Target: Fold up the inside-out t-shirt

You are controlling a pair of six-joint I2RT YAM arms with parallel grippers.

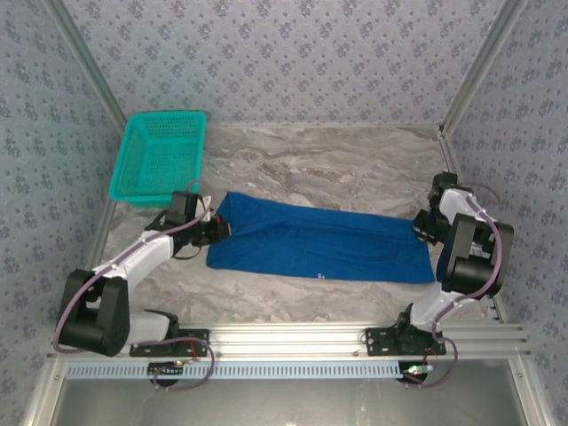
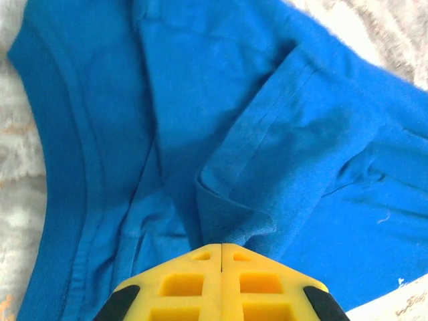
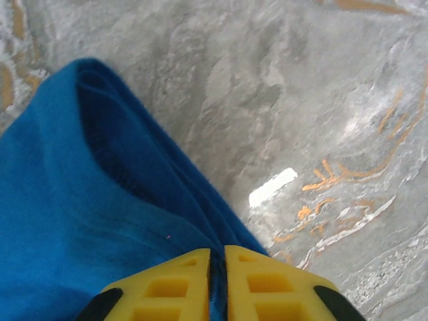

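The inside-out t-shirt [image 1: 319,244] lies as a long royal-blue band across the middle of the marble table. My left gripper [image 1: 220,231] is at its left end. In the left wrist view its yellow jaws [image 2: 221,246] are pressed together with a raised fold of the t-shirt [image 2: 234,214] running into their tips. My right gripper [image 1: 419,232] is at the band's right end. There its jaws [image 3: 217,253] stand a thin slit apart with the edge of the t-shirt [image 3: 67,200] pinched between them.
A teal mesh basket [image 1: 160,155] stands at the back left corner. Bare marble table [image 1: 337,160] stretches behind the shirt. Patterned walls close in the sides and back, and a metal rail [image 1: 293,335] runs along the near edge.
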